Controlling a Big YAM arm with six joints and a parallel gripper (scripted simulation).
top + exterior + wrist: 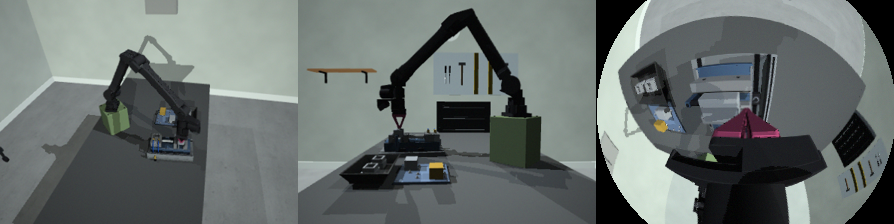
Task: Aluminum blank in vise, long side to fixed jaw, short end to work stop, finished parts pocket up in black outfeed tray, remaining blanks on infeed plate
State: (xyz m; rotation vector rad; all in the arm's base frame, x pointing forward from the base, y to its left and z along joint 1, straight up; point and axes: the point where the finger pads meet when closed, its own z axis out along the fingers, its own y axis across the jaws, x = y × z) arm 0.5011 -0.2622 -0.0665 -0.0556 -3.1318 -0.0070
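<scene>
My gripper (398, 125) is shut and holds nothing. It points straight down over the left end of the blue vise (412, 143), its red fingertips right at the top of a gray aluminum blank (398, 132) that sits between the jaws. I cannot tell if they touch. In the wrist view the fingers (748, 125) hang over the same gray blank (719, 103). The black outfeed tray (371, 171) holds two pocketed parts (378, 159). The infeed plate (422, 173) carries a gray blank (411, 162) and a yellow brass blank (436, 170).
The green pedestal (515, 140) under the arm's base stands right of the vise. A black drawer cabinet (463, 116) and a tool board stand at the back wall. In the overhead view the vise (171, 148) lies in front of the infeed plate (165, 118).
</scene>
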